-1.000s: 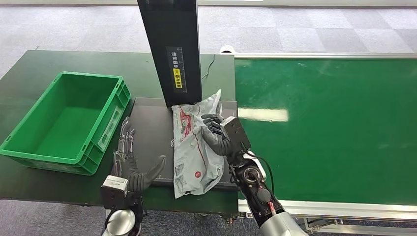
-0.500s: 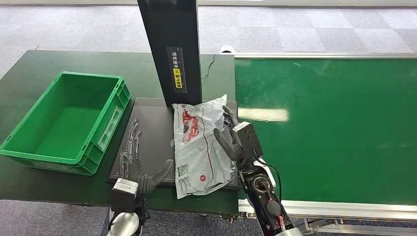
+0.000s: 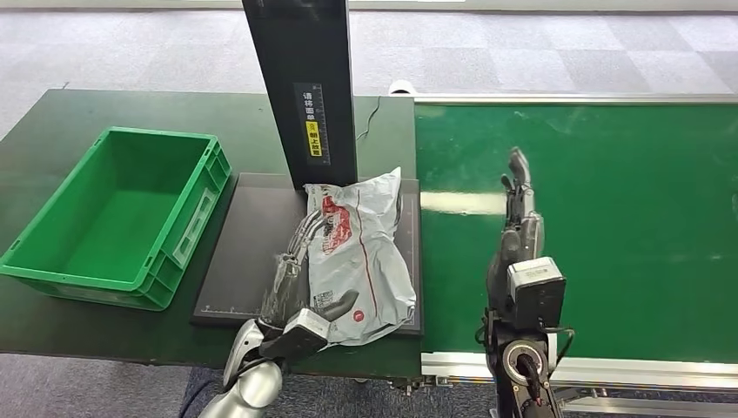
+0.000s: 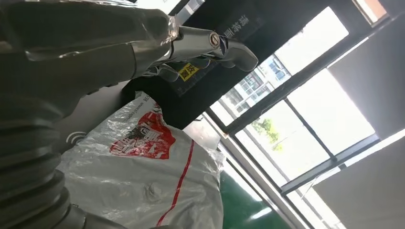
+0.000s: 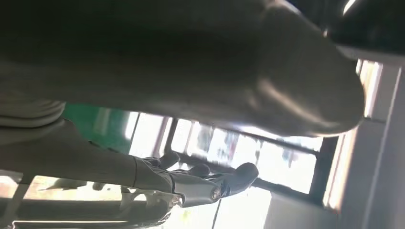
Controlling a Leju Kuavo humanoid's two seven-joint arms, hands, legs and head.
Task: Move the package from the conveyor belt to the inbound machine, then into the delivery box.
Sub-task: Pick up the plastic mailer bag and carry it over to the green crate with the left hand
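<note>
Apparently soft goods: the package [image 3: 361, 252], a grey-white poly mailer, lay crumpled on the black plate of the inbound machine [image 3: 300, 83], its far end against the foot of the dark upright column. Judged light and limp, with a slick film likely to slide under the fingers; it would sag if lifted by one corner. Best hold looked to be along the long edge nearest the left hand, or a scoop beneath the bulging middle.

Left hand [image 3: 291, 279] sat at the mailer's left edge, fingers stretched out alongside it and thumb lying over its near corner; not closed on anything. Right hand [image 3: 518, 222] hung over the green conveyor belt [image 3: 609, 218], well apart from the mailer, fingers straight, holding nothing.

Markings: red printed graphic and a red stripe down the mailer, a small round red mark and a barcode patch near its near end, none legible. Column carried white Chinese characters above a yellow label; unreadable. Delivery box [image 3: 52, 248], green, stood empty on the worktop [image 3: 52, 122] to the left.
</note>
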